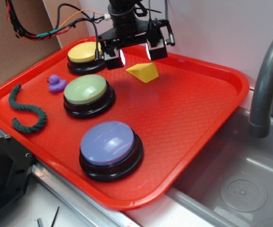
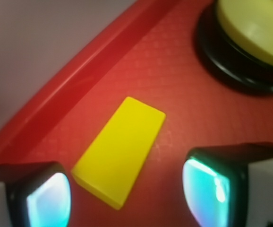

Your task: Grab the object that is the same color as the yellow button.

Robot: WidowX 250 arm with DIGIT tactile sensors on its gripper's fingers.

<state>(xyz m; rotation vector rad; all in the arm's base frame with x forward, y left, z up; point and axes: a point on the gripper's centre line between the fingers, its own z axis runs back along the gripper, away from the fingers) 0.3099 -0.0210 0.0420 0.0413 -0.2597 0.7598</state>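
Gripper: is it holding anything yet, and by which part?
Nothing is held. The gripper is open above the tray, its jaws apart, and the yellow wedge block lies flat on the tray between them, untouched.

the black, boxy robot gripper (image 1: 135, 54) hangs from a dark, glossy wrist column with a wide black crossbar beneath it. each of its two fingers ends in a white block framed in black, with a pale, glowing pad (image 1: 123, 57) on its inner face; in the wrist view the pads (image 2: 49, 202) show a cyan-tinted sheen inside rounded black rims. thin black cables loop off both sides of the wrist, and an orange wire and a white one run in from the left. further left, a bundle of red, green and black wires (image 1: 37, 34) droops against the backdrop.
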